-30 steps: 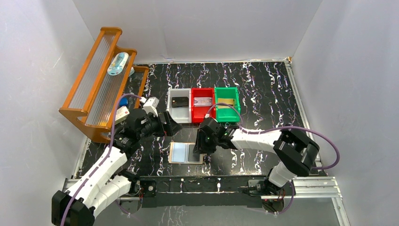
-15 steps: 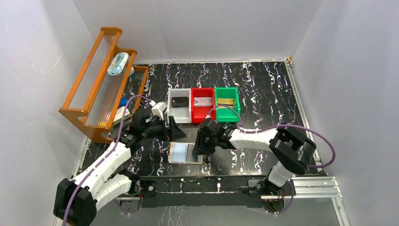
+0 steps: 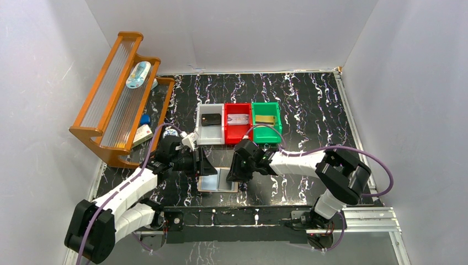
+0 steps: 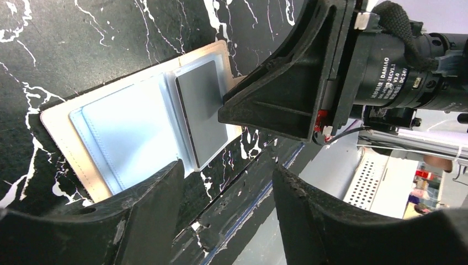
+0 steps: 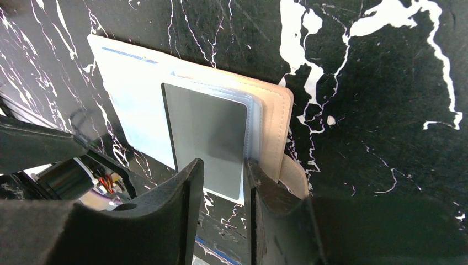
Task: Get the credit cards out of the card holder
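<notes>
A wooden rack (image 3: 105,135) leans at the far left, well apart from the work. The left claw (image 3: 203,164) hangs over the left half of the card holder (image 3: 215,185) with its fingers (image 4: 138,221) about half open. In its wrist view the holder shows beyond their tips, and they do not touch it.

The card holder (image 4: 127,127) lies open and flat on the tabletop (image 3: 309,116), near the middle of the near side, just beyond the rail (image 3: 237,212). Its pale blue pockets face up inside a tan border. A grey card (image 4: 201,110) lies on its right half.

The right claw (image 3: 236,170) stands over that half, close to the left claw. Its fingers (image 5: 182,210) are drawn near each other with a narrow gap left, and one short edge of the grey card (image 5: 207,132) shows in the gap. A strap tab (image 5: 292,176) juts from the holder's right edge, just beside that claw.

Beyond the holder, a grey bin (image 3: 210,141), a red bin (image 3: 237,139) and a green bin (image 3: 266,137) sit touching in a row, each holding a card. To the right of the holder, bare tabletop runs to the right wall.
</notes>
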